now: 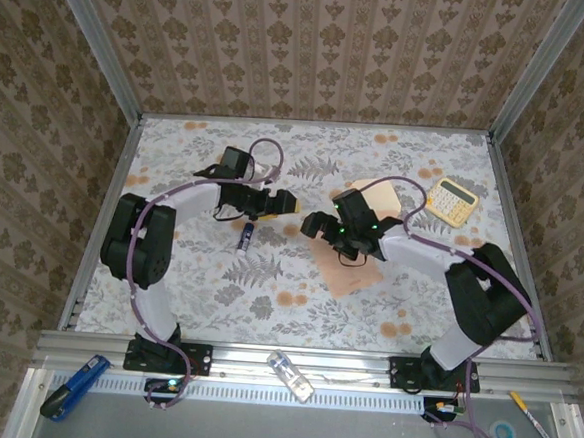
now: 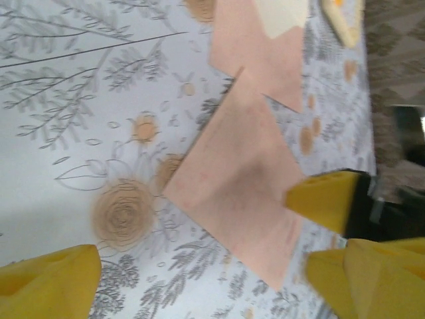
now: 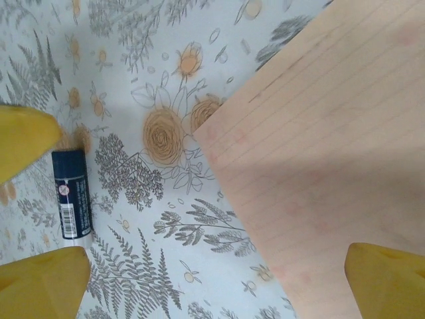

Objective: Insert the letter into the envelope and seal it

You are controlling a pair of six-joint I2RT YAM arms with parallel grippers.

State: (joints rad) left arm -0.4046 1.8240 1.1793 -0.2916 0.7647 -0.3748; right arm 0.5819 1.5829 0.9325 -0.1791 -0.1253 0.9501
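Left end effector [image 1: 285,205] and right end effector [image 1: 314,224] both gape, empty. The letter [image 1: 348,276] lies flat on the surface [image 1: 198,273] just beside my right one, the nearer arm; envelope [image 1: 385,201] beyond.

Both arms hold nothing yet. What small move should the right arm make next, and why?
Probably lower the right gripper onto the letter at its edge and close the jaws. They stand open and empty; the letter lies flat, its edge between the fingertips, not yet in the envelope.
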